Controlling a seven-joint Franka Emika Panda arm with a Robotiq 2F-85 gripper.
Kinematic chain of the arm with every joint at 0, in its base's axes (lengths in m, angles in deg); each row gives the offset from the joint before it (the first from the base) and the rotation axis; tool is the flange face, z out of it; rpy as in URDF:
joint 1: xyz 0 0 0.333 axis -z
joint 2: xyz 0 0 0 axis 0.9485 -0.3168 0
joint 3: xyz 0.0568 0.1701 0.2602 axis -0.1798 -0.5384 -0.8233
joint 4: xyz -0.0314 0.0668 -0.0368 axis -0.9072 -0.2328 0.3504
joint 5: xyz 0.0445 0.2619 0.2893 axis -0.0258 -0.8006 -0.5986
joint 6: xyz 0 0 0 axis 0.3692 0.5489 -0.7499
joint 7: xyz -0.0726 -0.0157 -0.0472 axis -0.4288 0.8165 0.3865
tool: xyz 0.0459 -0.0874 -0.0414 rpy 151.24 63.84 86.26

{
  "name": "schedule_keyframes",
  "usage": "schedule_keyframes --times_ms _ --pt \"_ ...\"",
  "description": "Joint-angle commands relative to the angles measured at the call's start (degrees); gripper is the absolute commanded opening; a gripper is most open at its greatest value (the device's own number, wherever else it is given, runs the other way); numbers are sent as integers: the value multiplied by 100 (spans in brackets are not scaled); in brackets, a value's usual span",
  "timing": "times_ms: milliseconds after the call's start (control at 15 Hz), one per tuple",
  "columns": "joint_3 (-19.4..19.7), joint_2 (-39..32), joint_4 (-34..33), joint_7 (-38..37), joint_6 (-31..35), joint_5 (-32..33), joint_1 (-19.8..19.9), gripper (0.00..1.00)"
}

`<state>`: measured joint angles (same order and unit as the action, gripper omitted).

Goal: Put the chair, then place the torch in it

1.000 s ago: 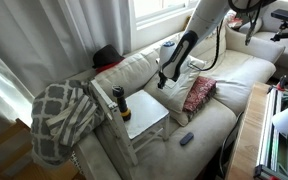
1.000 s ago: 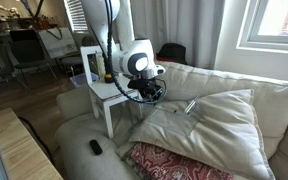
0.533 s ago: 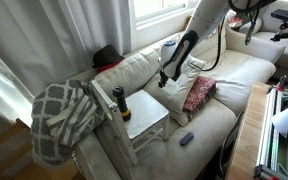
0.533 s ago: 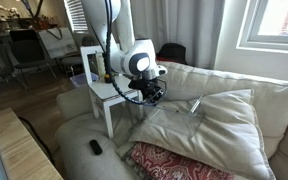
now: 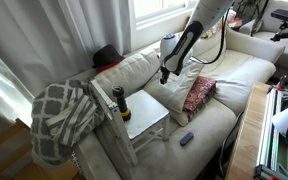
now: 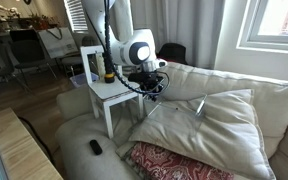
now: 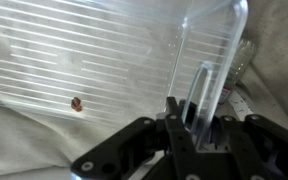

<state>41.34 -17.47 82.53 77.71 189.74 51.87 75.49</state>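
The small white-framed chair (image 5: 144,116) stands on the cream sofa, and shows in both exterior views (image 6: 112,90). The black torch (image 5: 117,99) with its yellow-orange band stands upright on the seat near the backrest (image 6: 97,66). My gripper (image 5: 164,76) (image 6: 150,90) is at the cream cushion beside the seat, away from the torch. In the wrist view my gripper (image 7: 196,112) has its jaws close together on a thin, clear, glossy sheet with a rounded corner (image 7: 209,45), which looks like the edge of a clear plastic box on the cream cushion.
A grey patterned blanket (image 5: 59,115) hangs over the sofa arm beside the chair. A red patterned cushion (image 5: 198,93) and a small dark remote (image 5: 186,138) lie on the sofa seat. A large cream cushion (image 6: 214,120) lies beside my gripper.
My gripper and forearm have shifted slightly upward. The chair and the torch show no clear shift.
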Motion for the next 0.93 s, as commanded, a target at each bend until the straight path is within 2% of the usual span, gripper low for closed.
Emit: schedule_keyframes --times_ms 0,400,733,867 --pt "204 679 494 421 -422 459 -65 3" --pt "310 1425 1012 936 -612 1080 -40 3" --pt "-269 2282 1639 2288 -687 1264 278 3" --pt "-394 2407 1703 2767 -842 1276 317 3"
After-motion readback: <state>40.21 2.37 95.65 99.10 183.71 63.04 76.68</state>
